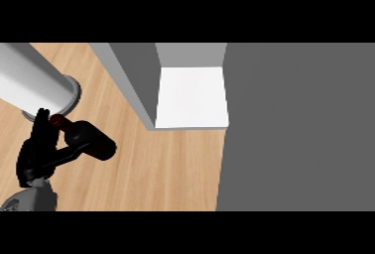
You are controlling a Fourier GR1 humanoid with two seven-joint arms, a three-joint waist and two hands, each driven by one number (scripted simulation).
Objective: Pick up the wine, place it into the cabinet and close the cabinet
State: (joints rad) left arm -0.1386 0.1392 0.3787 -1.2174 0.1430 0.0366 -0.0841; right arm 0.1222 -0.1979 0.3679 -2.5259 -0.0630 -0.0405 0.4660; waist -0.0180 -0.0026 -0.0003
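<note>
Left hand (35, 154), fingers open round dark wine bottle (92, 141) with red top, wooden counter (168, 168) beneath, cabinet (192, 96) nearby

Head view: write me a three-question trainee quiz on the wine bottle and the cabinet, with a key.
1. True or false: the wine bottle already stands inside the cabinet.
2. Where does the bottle show? A) over the wooden counter, left of the cabinet; B) on the white shelf; C) right of the cabinet.
3. Fill in: the bottle's cap is ___.
Key: 1 false; 2 A; 3 red.
</note>
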